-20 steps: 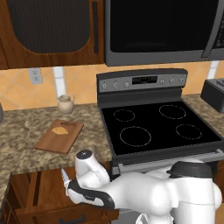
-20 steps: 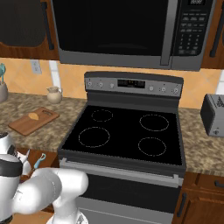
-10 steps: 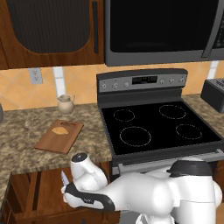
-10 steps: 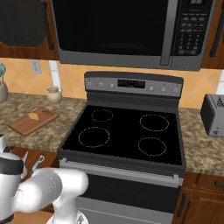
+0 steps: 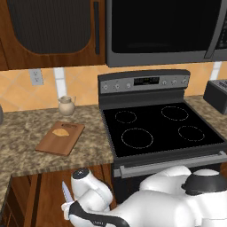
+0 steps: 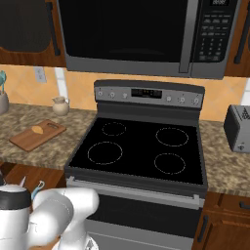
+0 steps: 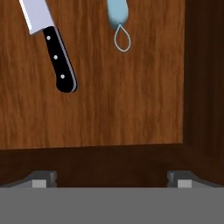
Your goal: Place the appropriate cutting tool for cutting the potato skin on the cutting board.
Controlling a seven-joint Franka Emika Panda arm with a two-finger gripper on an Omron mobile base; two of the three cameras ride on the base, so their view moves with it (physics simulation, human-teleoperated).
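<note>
The two-finger gripper [image 7: 111, 179] stands wide apart and empty above a wooden drawer floor [image 7: 131, 100], touching neither the black-handled knife [image 7: 54, 48] nor the pale blue peeler handle [image 7: 117, 13] (both well clear).

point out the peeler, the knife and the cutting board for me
peeler [image 7: 117, 12]: hand view, pale blue handle end
knife [image 7: 60, 61]: hand view, black riveted handle
cutting board [image 5: 52, 142]: left base view, bare wood below the potato

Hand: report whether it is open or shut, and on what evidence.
Open. In the hand view the hand has its two fingertips far apart, nothing between them; the peeler and knife lie beyond, untouched.
</note>
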